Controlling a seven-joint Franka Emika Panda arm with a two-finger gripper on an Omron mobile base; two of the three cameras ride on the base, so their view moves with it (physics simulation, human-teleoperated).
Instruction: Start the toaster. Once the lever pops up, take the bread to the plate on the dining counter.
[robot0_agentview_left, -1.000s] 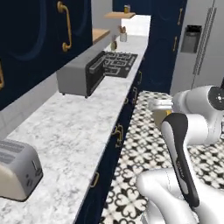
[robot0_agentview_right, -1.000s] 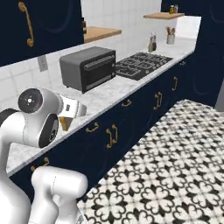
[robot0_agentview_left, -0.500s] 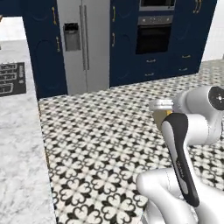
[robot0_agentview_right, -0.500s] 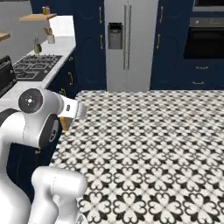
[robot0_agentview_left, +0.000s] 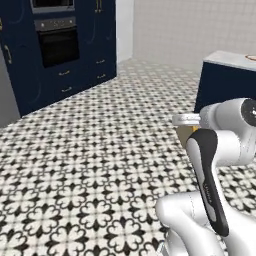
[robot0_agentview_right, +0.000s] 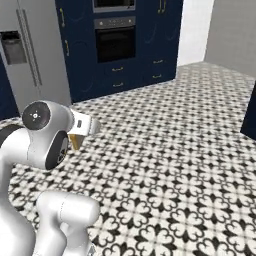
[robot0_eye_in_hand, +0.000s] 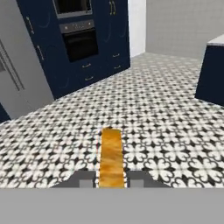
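The bread (robot0_eye_in_hand: 111, 157) sits edge-on between the two dark fingertips of the gripper (robot0_eye_in_hand: 111, 180), its golden-orange crust running straight up the middle of the hand view from six o'clock toward twelve; the claw is pinched tight on it from both sides. From the left base view the same slice (robot0_agentview_left: 185, 134) peeks out as a tan wedge just under the white hand, at about three o'clock, and from the right base view it (robot0_agentview_right: 75, 142) hangs below the wrist at roughly nine o'clock. All of it is carried over a black-and-white patterned tile floor (robot0_eye_in_hand: 166, 127). The dining counter (robot0_agentview_left: 227, 77), white-topped on a navy base, stands off at two o'clock in the left base view, with a sliver of the plate (robot0_agentview_left: 251, 58) at its far right edge. Navy cabinets with a built-in oven (robot0_agentview_right: 115, 42) stand at twelve o'clock in the right base view, a grey refrigerator (robot0_agentview_right: 27, 55) beside them at ten o'clock
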